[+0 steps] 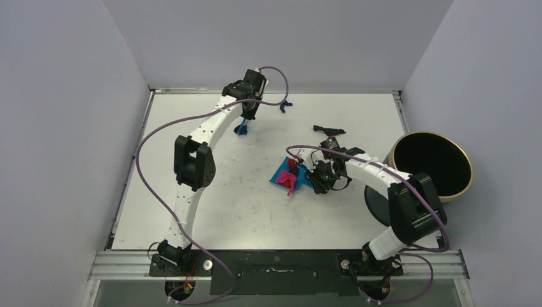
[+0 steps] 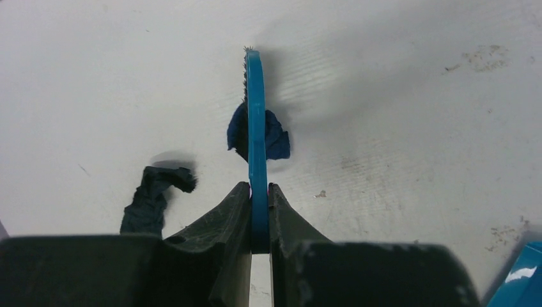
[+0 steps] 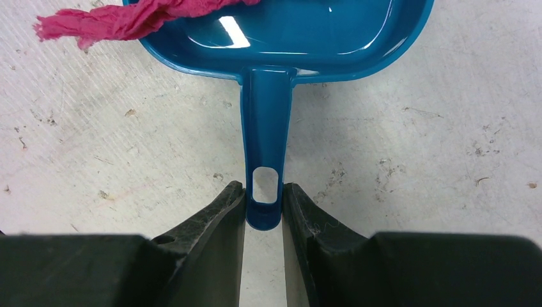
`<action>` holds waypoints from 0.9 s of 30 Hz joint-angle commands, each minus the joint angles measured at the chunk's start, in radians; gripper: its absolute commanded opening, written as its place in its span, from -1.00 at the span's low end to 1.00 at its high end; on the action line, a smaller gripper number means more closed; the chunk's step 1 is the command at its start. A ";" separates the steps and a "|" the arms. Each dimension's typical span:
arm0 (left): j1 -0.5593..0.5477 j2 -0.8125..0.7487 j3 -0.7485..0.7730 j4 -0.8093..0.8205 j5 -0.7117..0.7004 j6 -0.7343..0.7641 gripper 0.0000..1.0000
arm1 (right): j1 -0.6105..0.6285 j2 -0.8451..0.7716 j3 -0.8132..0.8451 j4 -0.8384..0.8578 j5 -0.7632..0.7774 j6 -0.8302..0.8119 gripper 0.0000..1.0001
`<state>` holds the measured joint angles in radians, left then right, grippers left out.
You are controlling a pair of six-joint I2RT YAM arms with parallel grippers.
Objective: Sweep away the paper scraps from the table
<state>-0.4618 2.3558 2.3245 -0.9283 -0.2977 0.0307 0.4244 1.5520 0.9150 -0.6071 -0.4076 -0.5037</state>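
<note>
My left gripper (image 1: 247, 114) is at the far side of the table (image 1: 211, 211), shut on the small blue hand brush (image 2: 256, 115), which is seen edge-on. A dark blue paper scrap (image 2: 277, 138) lies against the brush; it also shows in the top view (image 1: 241, 129). A dark crumpled scrap (image 2: 152, 197) lies to its left. My right gripper (image 3: 263, 186) is shut on the end of the handle of the blue dustpan (image 3: 307, 38). A magenta-pink scrap (image 3: 121, 20) hangs over the pan's rim. In the top view the pan (image 1: 278, 176) holds pink and red scraps (image 1: 291, 165).
Another blue scrap (image 1: 286, 103) lies near the far edge and a black scrap (image 1: 329, 130) lies beyond the dustpan. The round dark bin with gold rim (image 1: 431, 165) stands off the table's right side. White walls enclose the table on three sides.
</note>
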 commanded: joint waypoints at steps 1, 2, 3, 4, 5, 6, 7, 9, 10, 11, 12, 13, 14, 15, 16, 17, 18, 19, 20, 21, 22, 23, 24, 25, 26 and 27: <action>-0.034 -0.084 -0.083 -0.053 0.118 -0.047 -1.00 | -0.012 -0.009 0.044 -0.005 0.018 0.007 -0.89; -0.044 -0.108 -0.109 -0.067 0.139 -0.063 -1.00 | -0.011 -0.009 0.048 -0.010 0.020 0.004 -0.89; -0.058 -0.139 -0.144 -0.076 0.163 -0.078 -1.00 | -0.013 -0.008 0.051 -0.013 0.023 0.001 -0.89; -0.070 -0.172 -0.186 -0.079 0.184 -0.091 -1.00 | -0.012 -0.008 0.053 -0.016 0.027 -0.002 -0.89; -0.084 -0.211 -0.234 -0.075 0.204 -0.104 -1.00 | -0.014 -0.009 0.055 -0.017 0.031 -0.003 -0.89; -0.098 -0.254 -0.294 -0.061 0.221 -0.116 -1.00 | -0.016 -0.009 0.055 -0.017 0.033 -0.002 -0.89; -0.112 -0.293 -0.347 -0.049 0.233 -0.129 -1.00 | -0.017 -0.008 0.054 -0.018 0.034 -0.003 -0.89; -0.135 -0.364 -0.438 -0.037 0.251 -0.160 -1.00 | -0.017 -0.005 0.048 -0.020 0.035 -0.001 -0.89; -0.142 -0.393 -0.468 -0.039 0.256 -0.180 -1.00 | -0.017 -0.004 0.043 -0.021 0.035 0.000 -0.89; -0.146 -0.425 -0.495 -0.040 0.263 -0.197 -1.00 | -0.017 -0.004 0.037 -0.023 0.034 0.000 -0.89; -0.150 -0.454 -0.523 -0.036 0.273 -0.213 -1.00 | -0.016 -0.005 0.030 -0.025 0.032 -0.002 -0.89; -0.152 -0.492 -0.564 -0.024 0.289 -0.223 -1.00 | -0.016 -0.006 0.024 -0.030 0.030 -0.004 -0.89; -0.153 -0.531 -0.599 -0.008 0.297 -0.231 -1.00 | -0.015 -0.008 0.019 -0.035 0.029 -0.007 -0.89; -0.152 -0.569 -0.630 0.004 0.327 -0.237 -1.00 | -0.015 -0.012 0.014 -0.040 0.026 -0.011 -0.89; -0.150 -0.609 -0.654 0.015 0.340 -0.240 -1.00 | -0.014 -0.017 0.010 -0.046 0.025 -0.016 -0.89; -0.146 -0.646 -0.677 0.021 0.343 -0.243 -1.00 | -0.013 -0.023 0.005 -0.051 0.025 -0.020 -0.89; -0.138 -0.683 -0.694 0.026 0.348 -0.248 -1.00 | -0.013 -0.031 0.002 -0.057 0.026 -0.025 -0.89; -0.128 -0.717 -0.713 0.032 0.354 -0.252 -1.00 | -0.013 -0.036 -0.001 -0.061 0.027 -0.028 -0.89; -0.118 -0.747 -0.731 0.038 0.361 -0.255 -1.00 | -0.014 -0.042 -0.001 -0.066 0.028 -0.030 -0.90; -0.108 -0.780 -0.750 0.043 0.360 -0.257 -1.00 | -0.013 -0.047 0.001 -0.074 0.026 -0.031 -0.89; -0.099 -0.808 -0.773 0.050 0.350 -0.260 -1.00 | -0.012 -0.053 0.005 -0.083 0.021 -0.030 -0.89; -0.088 -0.849 -0.800 0.066 0.340 -0.262 -1.00 | -0.012 -0.064 0.009 -0.092 0.014 -0.030 -0.89; -0.080 -0.878 -0.830 0.081 0.326 -0.264 -1.00 | -0.011 -0.073 0.013 -0.098 0.005 -0.030 -0.89; -0.073 -0.904 -0.862 0.095 0.310 -0.270 -1.00 | -0.011 -0.084 0.020 -0.105 0.000 -0.026 -0.89; -0.064 -0.932 -0.893 0.111 0.306 -0.277 -1.00 | -0.011 -0.093 0.028 -0.113 -0.007 -0.021 -0.89; -0.053 -0.957 -0.927 0.131 0.282 -0.282 -1.00 | -0.010 -0.100 0.039 -0.123 -0.012 -0.018 -0.89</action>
<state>-0.5449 1.5036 1.4857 -0.8970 0.0227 -0.2184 0.4129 1.5269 0.9161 -0.6971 -0.3859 -0.5186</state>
